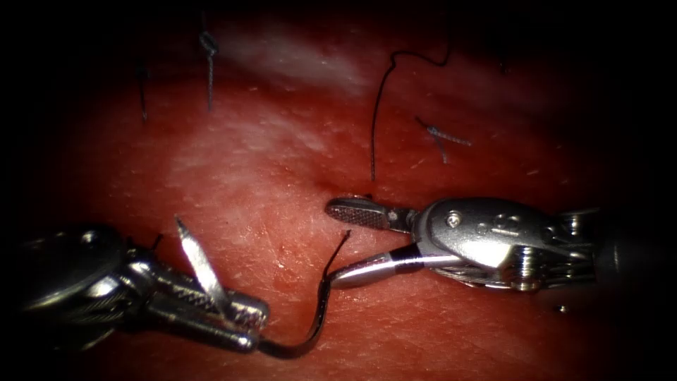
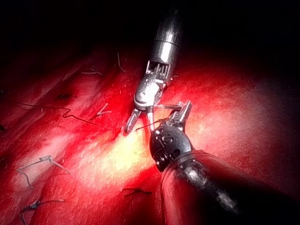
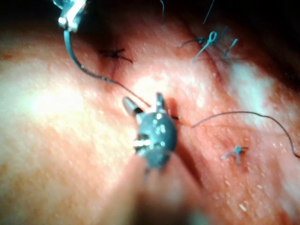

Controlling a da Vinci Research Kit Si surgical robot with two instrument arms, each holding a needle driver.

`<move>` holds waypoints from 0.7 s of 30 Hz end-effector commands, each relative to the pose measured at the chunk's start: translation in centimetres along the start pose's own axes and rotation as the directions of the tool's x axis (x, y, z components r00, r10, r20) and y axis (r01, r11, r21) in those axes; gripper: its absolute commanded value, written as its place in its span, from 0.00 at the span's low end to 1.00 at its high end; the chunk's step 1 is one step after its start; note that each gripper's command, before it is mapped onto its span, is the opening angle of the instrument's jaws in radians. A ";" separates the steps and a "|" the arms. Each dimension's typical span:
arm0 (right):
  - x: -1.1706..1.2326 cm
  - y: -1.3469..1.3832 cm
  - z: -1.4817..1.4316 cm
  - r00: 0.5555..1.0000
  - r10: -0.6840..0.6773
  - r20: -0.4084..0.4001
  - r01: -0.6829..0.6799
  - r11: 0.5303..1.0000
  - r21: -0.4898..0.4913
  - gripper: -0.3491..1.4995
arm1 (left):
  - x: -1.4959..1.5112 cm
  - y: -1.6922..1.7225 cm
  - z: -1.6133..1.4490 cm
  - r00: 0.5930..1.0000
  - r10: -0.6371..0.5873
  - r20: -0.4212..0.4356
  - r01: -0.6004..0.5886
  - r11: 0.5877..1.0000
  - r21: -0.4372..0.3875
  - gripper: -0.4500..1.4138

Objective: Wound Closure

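A: Status then?

B: Left tool (image 1: 243, 326) had the needle (image 1: 310, 331) clamped nearer its tip. Rt tool (image 1: 352, 240) sat wide open, lower jaw beside the needle's tail end, holding nothing. Needle lay out of the tissue (image 1: 233, 169).

A: Progress?

B: Several knotted stitches (image 1: 209, 46) done. Thread (image 1: 377, 120) loose, so I judged the current stitch unfinished.

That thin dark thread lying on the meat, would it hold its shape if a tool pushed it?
Probably not: the thread lies in loose kinks across the tissue, so it looks floppy. It seems very light. The curved needle looks stiff.
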 end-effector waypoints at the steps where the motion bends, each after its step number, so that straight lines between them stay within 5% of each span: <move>1: -0.11 0.03 0.08 1.000 -0.005 0.020 0.005 1.000 0.000 0.80 | -0.03 -0.01 0.06 1.000 -0.001 -0.007 0.001 1.000 -0.005 0.00; 11: -0.45 0.13 0.11 0.992 -0.039 0.116 0.042 0.999 -0.019 0.77 | 0.00 0.05 0.05 1.000 -0.002 -0.021 0.002 0.999 -0.033 0.00; 21: -0.76 0.12 0.13 0.983 0.001 0.184 0.001 1.000 -0.013 0.73 | 0.23 0.15 0.05 0.990 0.124 -0.066 -0.124 0.992 -0.003 0.00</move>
